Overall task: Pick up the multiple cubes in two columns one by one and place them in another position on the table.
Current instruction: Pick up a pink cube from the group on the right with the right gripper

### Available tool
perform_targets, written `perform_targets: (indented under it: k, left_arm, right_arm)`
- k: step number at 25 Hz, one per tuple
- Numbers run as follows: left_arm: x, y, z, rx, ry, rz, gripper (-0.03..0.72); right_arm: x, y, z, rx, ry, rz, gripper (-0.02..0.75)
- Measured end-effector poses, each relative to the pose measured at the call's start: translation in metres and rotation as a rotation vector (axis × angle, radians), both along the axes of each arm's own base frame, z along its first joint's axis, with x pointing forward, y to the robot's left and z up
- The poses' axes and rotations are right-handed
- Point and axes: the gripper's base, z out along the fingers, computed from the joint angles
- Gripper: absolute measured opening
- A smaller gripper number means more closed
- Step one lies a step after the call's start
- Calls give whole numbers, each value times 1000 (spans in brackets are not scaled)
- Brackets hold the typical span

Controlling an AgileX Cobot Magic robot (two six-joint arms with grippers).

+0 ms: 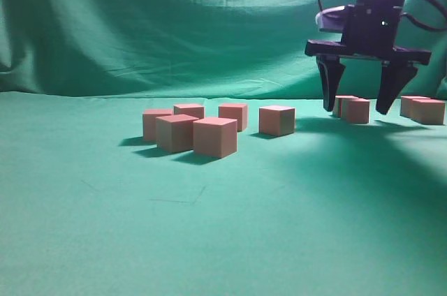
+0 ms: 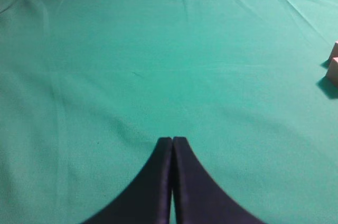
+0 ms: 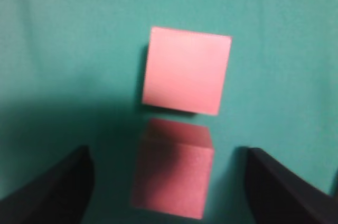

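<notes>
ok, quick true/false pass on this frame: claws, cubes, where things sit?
1. The right claw is open, straddling a cube. True.
2. The left claw is open wide. False: its fingers are pressed together.
3. The right claw has lifted a cube off the table. False: the cubes between its fingers rest on the cloth.
4. A cluster of six cubes sits left of the right claw. True.
5. The left claw holds a cube. False: it holds nothing.

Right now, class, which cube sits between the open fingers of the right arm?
The near cube of the pair under the right arm: it lies between the two fingers, while its twin sits just beyond them.
</notes>
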Motion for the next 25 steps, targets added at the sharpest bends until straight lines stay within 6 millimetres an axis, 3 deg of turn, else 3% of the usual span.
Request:
perform_targets:
  k: [2,3,8,17,20,25]
  left_arm:
    - [0,0,0,0,0,0,0]
    - [0,0,0,0,0,0,0]
    - [0,0,0,0,0,0,0]
    - [0,0,0,0,0,0,0]
    - [0,0,0,0,0,0,0]
    - [0,0,0,0,0,0,0]
  right_arm:
    - [1,0,-3,-2,0,2,516]
    - [1,0,-3,-2,-6,2,528]
    - [3,0,-1,-3,-23,5,274]
    - [-8,-4,7,-48,93,25,267]
    - [-10,-3,36,-26,43,23,267]
    - [-38,-1,129,92,-132,22,267]
